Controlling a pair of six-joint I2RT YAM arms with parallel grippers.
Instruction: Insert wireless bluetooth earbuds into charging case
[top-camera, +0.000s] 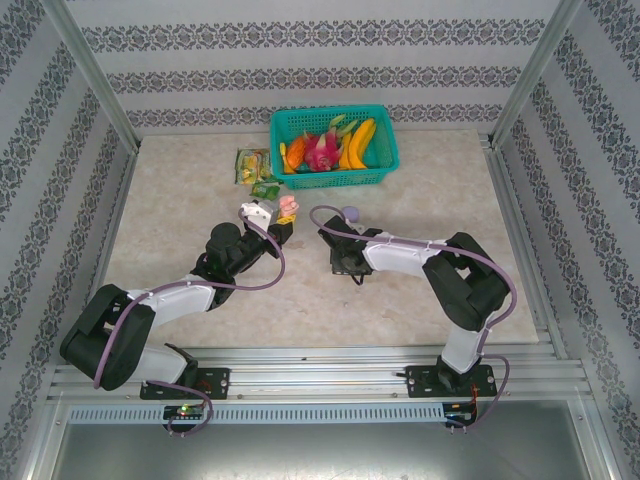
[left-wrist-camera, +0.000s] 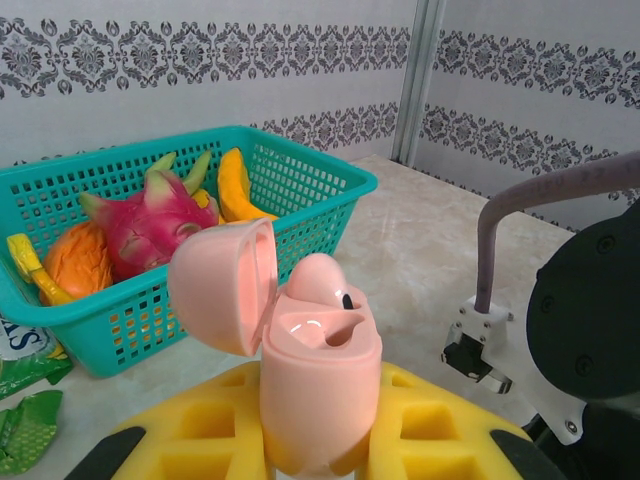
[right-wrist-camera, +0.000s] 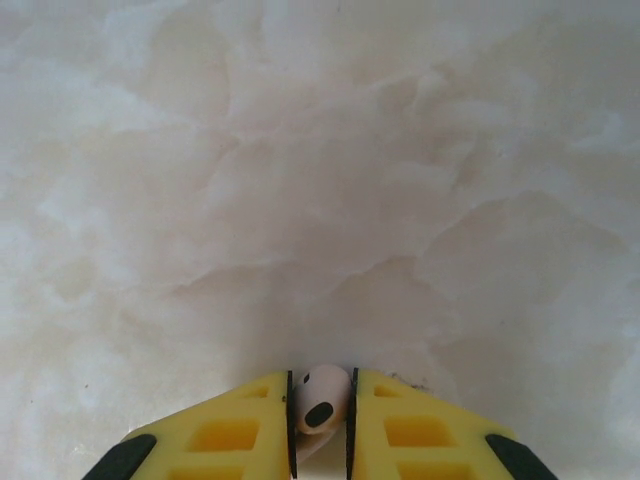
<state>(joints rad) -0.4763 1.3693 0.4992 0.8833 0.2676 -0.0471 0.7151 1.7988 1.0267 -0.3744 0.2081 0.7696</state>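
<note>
With your right gripper (right-wrist-camera: 320, 385) part open around an earbud (right-wrist-camera: 322, 405), pinch it and lift it into the free socket of the open charging case (left-wrist-camera: 320, 370) clamped in your left gripper (left-wrist-camera: 320, 440).

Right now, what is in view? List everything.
case: 1, pink, open, in left gripper
earbuds: 2, pale pink, one seated in case, one between right gripper's fingers
lilac case: 1, on table, right of pink case
basket: 1, teal, far side of table
fruit: several, yellow, pink, orange, in basket
packets: at least 2, green-yellow, left of basket
table: 1, pale marble
left gripper: yellow fingers, shut on case
right gripper: yellow fingers, part open around earbud
</note>
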